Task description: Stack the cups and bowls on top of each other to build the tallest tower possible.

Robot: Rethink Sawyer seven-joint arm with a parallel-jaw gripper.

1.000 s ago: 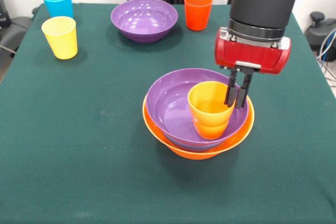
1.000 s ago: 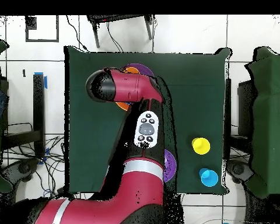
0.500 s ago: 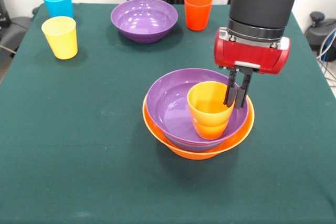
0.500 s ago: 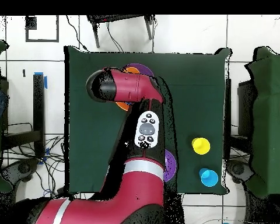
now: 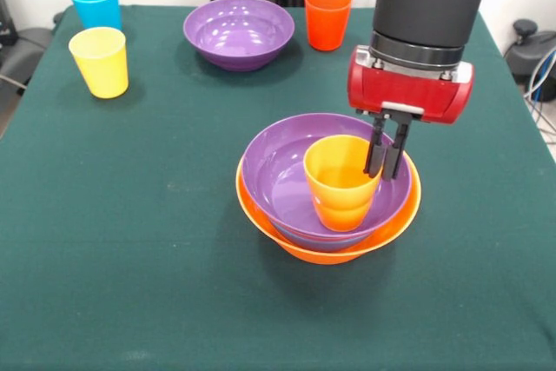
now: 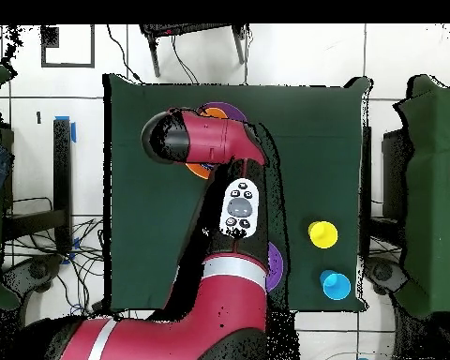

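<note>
The gripper [image 5: 385, 155] is clamped on the rim of the orange cup [image 5: 340, 182], which sits upright inside a purple bowl [image 5: 282, 175] nested in the big orange bowl [image 5: 347, 249]. Farther off beyond it stand a red-orange cup [image 5: 327, 17] and a second purple bowl [image 5: 238, 32], then the yellow cup [image 5: 100, 61] and blue cup [image 5: 95, 3].

You see the pincer [image 5: 383, 155] clamped on the rim of the small orange plastic cup [image 5: 340, 182], inside the wide purple bowl [image 5: 282, 182] nested in the large orange bowl [image 5: 347, 251]. Yellow [image 5: 100, 61], light blue [image 5: 95, 3] and red-orange [image 5: 327, 17] cups and another purple bowl [image 5: 238, 33] stand apart on the green surface [image 5: 122, 241].
</note>
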